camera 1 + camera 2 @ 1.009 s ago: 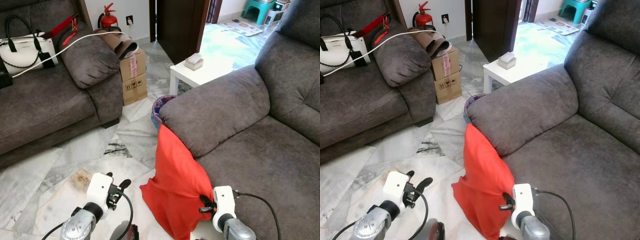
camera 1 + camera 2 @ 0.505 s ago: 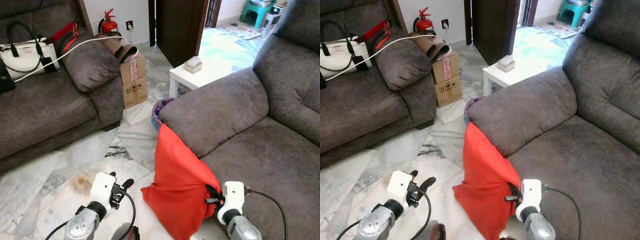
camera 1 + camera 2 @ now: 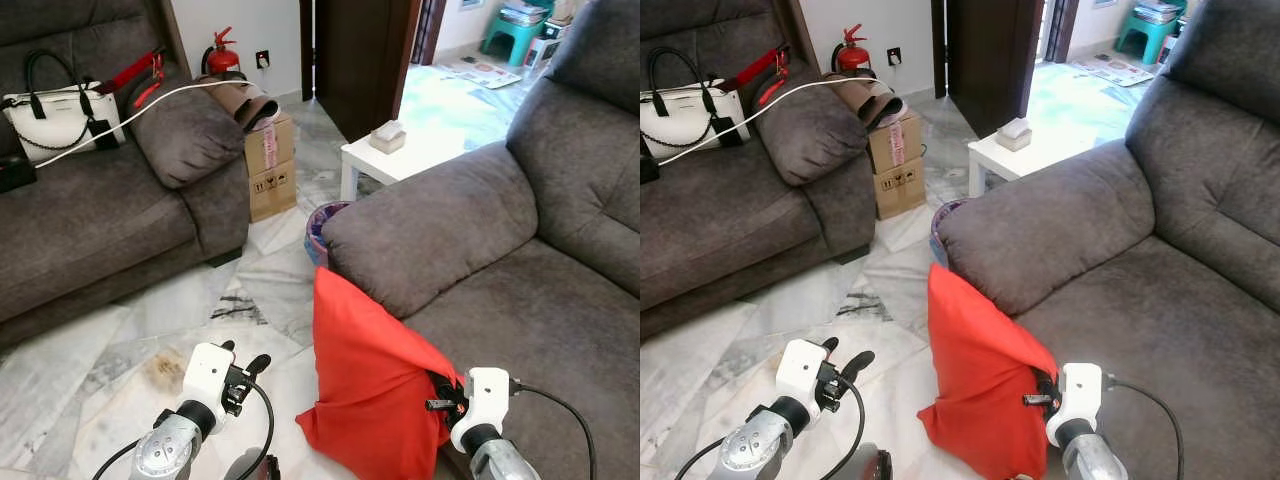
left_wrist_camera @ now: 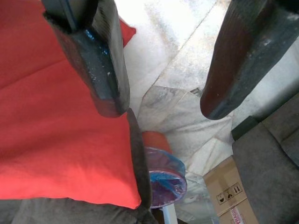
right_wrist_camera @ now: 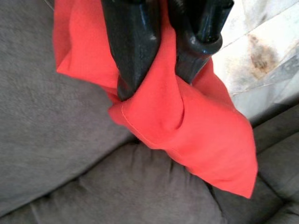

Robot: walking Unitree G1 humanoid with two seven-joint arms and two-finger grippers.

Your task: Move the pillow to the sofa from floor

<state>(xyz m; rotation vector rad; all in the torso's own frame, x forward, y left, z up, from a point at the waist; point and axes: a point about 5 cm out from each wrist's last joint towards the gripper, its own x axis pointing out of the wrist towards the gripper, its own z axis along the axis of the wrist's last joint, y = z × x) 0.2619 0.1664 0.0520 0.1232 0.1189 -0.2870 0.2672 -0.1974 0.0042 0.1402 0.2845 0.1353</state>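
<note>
Clamped on a corner fold of the red pillow [image 5: 159, 107], the right gripper [image 3: 440, 392] holds it upright against the sofa [image 3: 520, 300] front, seat just beyond, while the left gripper [image 3: 245, 372] hangs open, farther off.

The right gripper [image 3: 437, 392] had its fingers buried in a fold of the red pillow [image 3: 370, 385], so in the head views its fingertips could not be made out. The pillow's bottom edge ran off the lower border of the left eye view, and its far side was in front of the sofa [image 3: 520, 300] armrest. The purple bin [image 3: 322, 222] showed as a sliver of rim, the rest covered by the armrest. The left gripper [image 3: 250, 370] had its arm cut off at the picture's lower edge. The second sofa [image 3: 90, 220] was cropped at the left border. The print on the cardboard boxes [image 3: 270, 165] was too small to read.
</note>
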